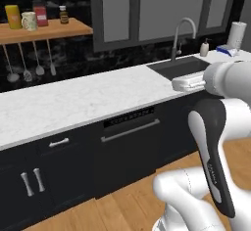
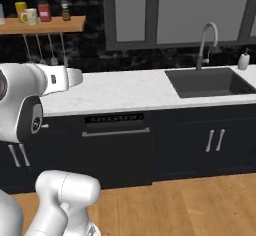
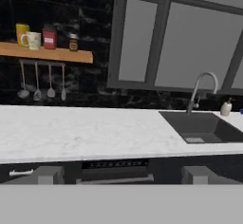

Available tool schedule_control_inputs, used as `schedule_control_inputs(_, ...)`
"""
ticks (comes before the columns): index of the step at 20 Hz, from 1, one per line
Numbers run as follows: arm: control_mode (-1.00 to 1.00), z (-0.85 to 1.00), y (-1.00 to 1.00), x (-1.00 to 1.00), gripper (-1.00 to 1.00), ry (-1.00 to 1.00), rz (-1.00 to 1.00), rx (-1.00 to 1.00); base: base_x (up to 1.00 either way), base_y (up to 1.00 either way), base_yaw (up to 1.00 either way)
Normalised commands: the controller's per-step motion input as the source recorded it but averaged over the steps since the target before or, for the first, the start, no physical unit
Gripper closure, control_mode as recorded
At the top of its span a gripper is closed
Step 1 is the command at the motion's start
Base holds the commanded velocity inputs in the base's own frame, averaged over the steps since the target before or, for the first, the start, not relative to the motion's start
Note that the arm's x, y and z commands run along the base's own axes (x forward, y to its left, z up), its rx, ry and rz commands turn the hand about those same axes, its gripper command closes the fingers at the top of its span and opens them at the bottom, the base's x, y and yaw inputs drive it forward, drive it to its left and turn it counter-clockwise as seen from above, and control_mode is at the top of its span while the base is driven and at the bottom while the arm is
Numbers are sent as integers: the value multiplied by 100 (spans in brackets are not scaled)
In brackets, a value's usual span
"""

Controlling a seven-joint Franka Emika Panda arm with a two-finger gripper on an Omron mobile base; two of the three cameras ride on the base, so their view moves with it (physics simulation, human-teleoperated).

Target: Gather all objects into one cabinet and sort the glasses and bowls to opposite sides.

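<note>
My gripper (image 3: 121, 174) is open, holding nothing, tips wide apart and pointed level at the counter (image 1: 73, 103) from well back, over the dishwasher (image 2: 116, 145). My guess is this is an approach pose: hand held high and forward so the camera takes in the shelf before I commit.

The task's things I can see sit on the wooden shelf (image 1: 59, 30), up left on the black wall: yellow cup (image 1: 12, 16) at the far end, cream cup (image 1: 29, 21) just beside it, then red jar (image 1: 40, 15), then brown bottle (image 1: 63, 14). All upright, in a row, near the front edge, so reachable from the front. Ladles (image 1: 24, 63) hang under the shelf; not mine to move.

Sink (image 2: 207, 81) and tap (image 2: 206, 42) lie to the right, well apart from the shelf.

Nothing gathered yet, I judge. The cabinet, the bowls and the tumbler aren't in what I see from here. Likely next: swing left and up toward the shelf, or drive the base closer.
</note>
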Motion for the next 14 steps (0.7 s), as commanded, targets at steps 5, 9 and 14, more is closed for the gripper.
schedule_control_inputs(5, 100, 0, 0, 0, -100, 0, 0, 0, 41, 99, 7)
schedule_control_inputs(9, 100, 0, 0, 0, -100, 0, 0, 0, 63, 95, 1)
schedule_control_inputs(14, 100, 0, 0, 0, -100, 0, 0, 0, 26, 81, 2)
